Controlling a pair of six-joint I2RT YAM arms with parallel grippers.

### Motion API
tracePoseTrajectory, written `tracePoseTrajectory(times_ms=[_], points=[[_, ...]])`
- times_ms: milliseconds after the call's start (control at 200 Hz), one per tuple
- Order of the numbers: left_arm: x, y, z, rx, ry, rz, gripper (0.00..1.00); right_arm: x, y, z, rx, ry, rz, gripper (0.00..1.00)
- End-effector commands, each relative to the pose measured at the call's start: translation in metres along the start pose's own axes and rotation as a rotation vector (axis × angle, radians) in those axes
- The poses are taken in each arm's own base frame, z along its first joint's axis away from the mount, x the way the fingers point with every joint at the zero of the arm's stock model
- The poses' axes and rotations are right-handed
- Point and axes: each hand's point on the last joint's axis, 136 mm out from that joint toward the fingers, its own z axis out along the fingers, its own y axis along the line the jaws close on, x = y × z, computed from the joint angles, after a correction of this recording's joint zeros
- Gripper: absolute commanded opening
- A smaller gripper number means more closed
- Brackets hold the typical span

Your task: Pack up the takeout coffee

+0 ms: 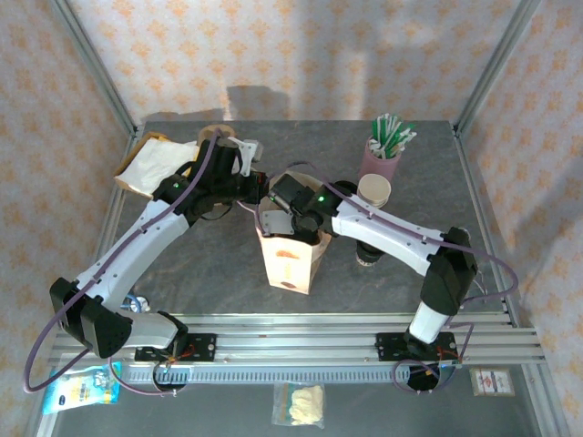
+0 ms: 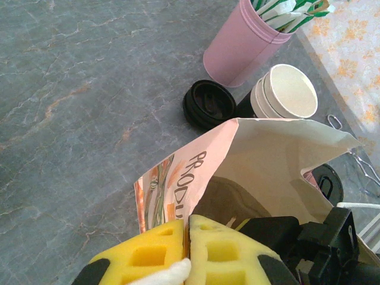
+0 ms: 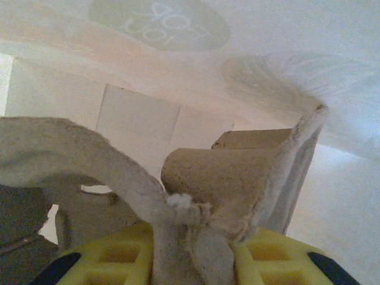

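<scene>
A pink printed paper bag (image 1: pixel 291 266) stands open mid-table. My left gripper (image 1: pixel 264 197) is shut on the bag's left rim (image 2: pixel 178 184), the paper edge pinched between its yellow pads (image 2: pixel 148 258). My right gripper (image 1: pixel 294 221) reaches down into the bag. Its jaws are part open around a flap of a grey pulp cup carrier (image 3: pixel 225 172), with the bag's white inner wall (image 3: pixel 136 124) behind. A black lid (image 2: pixel 327 181) peeks past the bag's rim, and a dark cup shape (image 1: pixel 369 253) stands under my right forearm. I cannot tell whether that is the takeout coffee.
A pink tumbler of green-and-white sticks (image 1: pixel 383 157) stands at the back right, with a stack of lidless white cups (image 2: pixel 288 90) and loose black lids (image 2: pixel 208 104) beside it. A brown tray lined with white paper lies at the back left. Small packets (image 1: pixel 301 405) lie beyond the front rail.
</scene>
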Motion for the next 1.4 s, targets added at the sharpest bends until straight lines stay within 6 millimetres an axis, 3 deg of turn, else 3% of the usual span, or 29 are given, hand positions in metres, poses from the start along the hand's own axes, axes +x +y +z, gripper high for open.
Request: tracePoseTrajectory(times_ms=[0, 145, 400, 631, 781, 981, 1126, 1396], points=[[-0.005, 0.004, -0.002, -0.017, -0.025, 0.016, 0.00, 0.015, 0.005, -0.018, 0.018, 0.024, 0.032, 0.28], [-0.007, 0.007, -0.006, -0.038, -0.032, 0.023, 0.00, 0.026, 0.005, -0.025, 0.035, 0.031, 0.052, 0.28], [-0.009, 0.021, -0.013, -0.102, -0.045, 0.029, 0.00, 0.023, -0.007, -0.047, 0.092, 0.001, 0.060, 0.29], [-0.013, 0.029, -0.021, -0.148, -0.053, 0.047, 0.00, 0.044, -0.003, -0.042, 0.091, 0.037, 0.084, 0.29], [-0.012, 0.031, -0.023, -0.158, -0.053, 0.049, 0.00, 0.059, -0.010, -0.047, 0.112, 0.047, 0.120, 0.29], [-0.016, 0.030, -0.026, -0.160, -0.063, 0.055, 0.00, 0.060, -0.007, -0.045, 0.083, 0.041, 0.113, 0.29], [-0.024, 0.020, -0.025, -0.113, -0.079, 0.048, 0.00, 0.046, -0.002, -0.040, 0.041, 0.014, 0.077, 0.29], [-0.039, -0.001, -0.021, -0.064, -0.091, 0.107, 0.00, 0.003, -0.017, -0.037, 0.042, -0.042, -0.008, 0.29]])
